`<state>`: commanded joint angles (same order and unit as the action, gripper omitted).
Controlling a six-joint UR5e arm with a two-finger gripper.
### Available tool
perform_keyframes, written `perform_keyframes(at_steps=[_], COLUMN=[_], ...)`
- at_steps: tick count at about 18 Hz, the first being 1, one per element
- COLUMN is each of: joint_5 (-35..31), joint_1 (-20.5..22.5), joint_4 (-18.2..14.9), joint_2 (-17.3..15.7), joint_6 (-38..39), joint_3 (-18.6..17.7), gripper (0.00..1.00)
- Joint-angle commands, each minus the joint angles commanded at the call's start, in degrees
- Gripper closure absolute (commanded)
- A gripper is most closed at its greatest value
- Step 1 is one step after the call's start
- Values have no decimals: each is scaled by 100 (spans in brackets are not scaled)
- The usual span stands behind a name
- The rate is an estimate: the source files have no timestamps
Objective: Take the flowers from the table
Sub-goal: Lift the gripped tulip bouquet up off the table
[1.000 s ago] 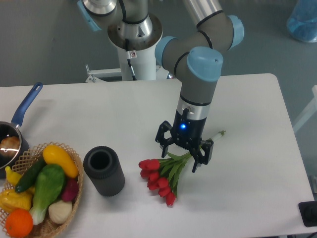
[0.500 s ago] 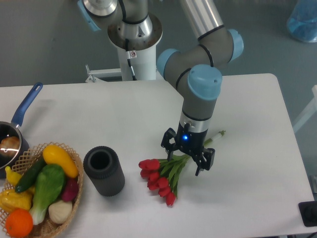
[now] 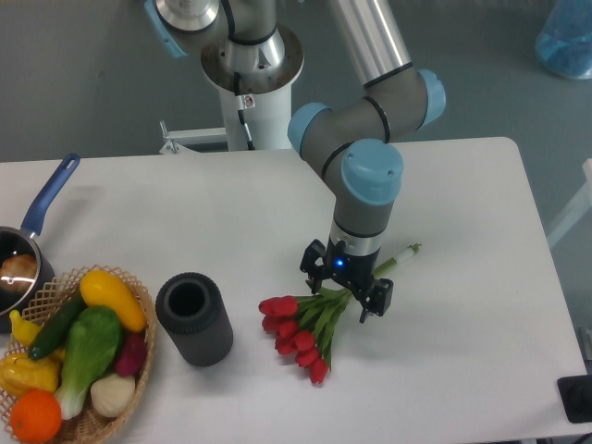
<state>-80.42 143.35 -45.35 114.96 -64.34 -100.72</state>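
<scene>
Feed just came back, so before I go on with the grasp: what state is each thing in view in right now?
tool: open, fingers either side of the stems, low over them
flowers: lying flat on the table, not lifted
black cylinder cup: upright, looks empty
wicker basket: full of vegetables
saucepan: upright at the left edge, something inside

A robot arm reaches down over a white table [image 3: 462, 203]. Its gripper [image 3: 345, 294] sits low with both fingers spread either side of the green stems of the flowers [image 3: 305, 328], a bunch of red tulips lying on the table. Left of them stands a dark cylinder cup [image 3: 193, 318], then a wicker basket [image 3: 139, 365] of vegetables and a blue-handled pot [image 3: 28, 250].
</scene>
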Motion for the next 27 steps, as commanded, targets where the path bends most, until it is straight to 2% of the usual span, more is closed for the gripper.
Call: perform_keyframes(at_steps=[8, 9, 10, 11, 13, 14, 18, 22, 24, 27], joint_5=[-193, -193, -185, -185, -193, -185, -185, -298, -386, -440], joint_1=[-194, -194, -194, -194, -194, -185, -168, 34, 70, 70], joint_4=[35, 35, 35, 26, 26, 52, 44, -70, -367, -921], joint_2=[352, 361, 361, 361, 361, 343, 247, -165, -298, -421], joint_6=[27, 18, -17, -26, -18, -9, 26, 9, -9, -35], joint_3=[79, 79, 88, 88, 79, 88, 185, 316, 439, 912], gripper=[0, 3, 21, 47, 93, 100, 100, 100, 100, 100])
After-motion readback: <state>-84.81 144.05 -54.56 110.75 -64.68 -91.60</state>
